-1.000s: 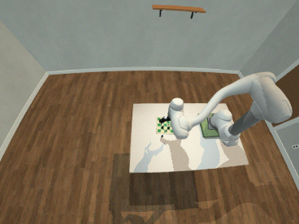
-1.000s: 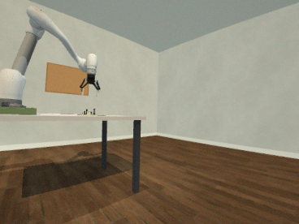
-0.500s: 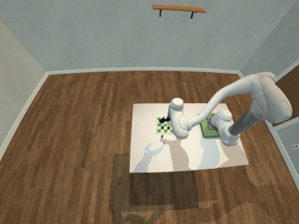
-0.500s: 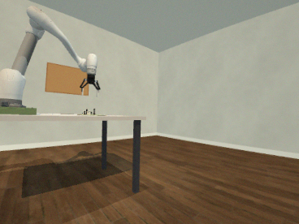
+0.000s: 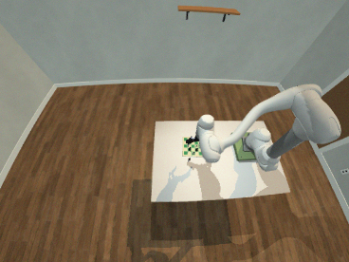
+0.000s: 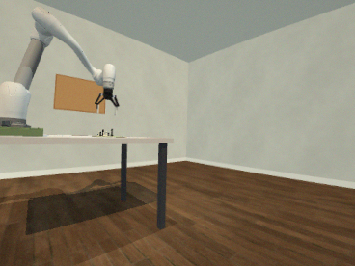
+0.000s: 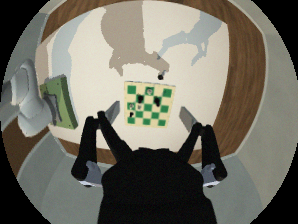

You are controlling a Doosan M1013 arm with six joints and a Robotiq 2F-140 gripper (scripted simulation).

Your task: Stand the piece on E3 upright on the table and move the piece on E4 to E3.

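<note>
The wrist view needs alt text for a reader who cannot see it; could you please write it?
An open black hand points down at a green-and-cream chessboard holding a few small dark and light pieces. The board lies on a pale table, with one dark piece just off its edge.

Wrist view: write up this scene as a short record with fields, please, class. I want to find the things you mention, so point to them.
board: green-and-cream checkered square board [image 5: 184, 155] [image 7: 169, 123], on the white table
gripper: black two-finger gripper [image 6: 107, 104] [image 7: 150, 108], open, above the board
off the board: one small dark piece [image 7: 160, 77], beside the board's edge
on the board: several dark and light pieces
square labels: too small to read
</note>
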